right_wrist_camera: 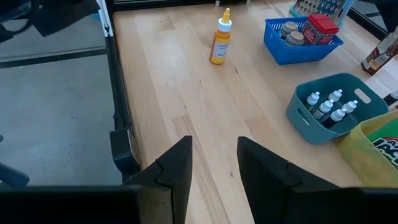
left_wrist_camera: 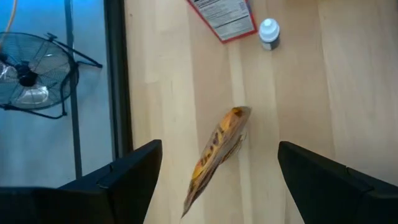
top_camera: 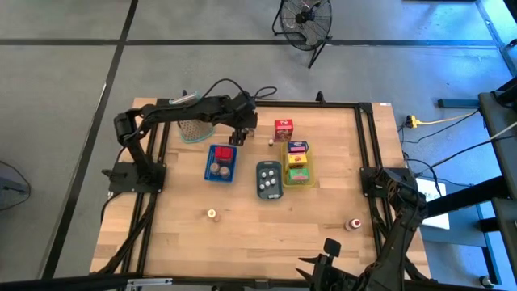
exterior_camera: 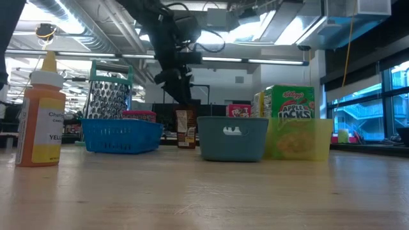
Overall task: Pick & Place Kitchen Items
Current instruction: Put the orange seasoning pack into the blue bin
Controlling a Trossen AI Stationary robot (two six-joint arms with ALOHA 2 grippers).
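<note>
A thin brown-and-orange carton (left_wrist_camera: 217, 155) stands upright on the table's far part (exterior_camera: 185, 128). My left gripper (left_wrist_camera: 219, 144) hangs open above it (top_camera: 241, 129), one finger on either side and clear of it. A red carton (top_camera: 283, 129) and a tiny white bottle (left_wrist_camera: 268, 31) stand just to the right of it. The blue tray (top_camera: 220, 162) holds a red piece and round cans. Small white bottles fill the grey-blue tray (top_camera: 269, 179), and cartons fill the yellow tray (top_camera: 297, 164). My right gripper (right_wrist_camera: 214, 140) waits open at the near right (top_camera: 329, 245), holding nothing.
The green-rimmed mesh grater (top_camera: 194, 128) stands at the far left behind the blue tray. A yellow squeeze bottle (top_camera: 212, 214) stands near the front left and a red-capped bottle (top_camera: 353, 224) at the front right. Bare wood lies between them. A black frame rims the table.
</note>
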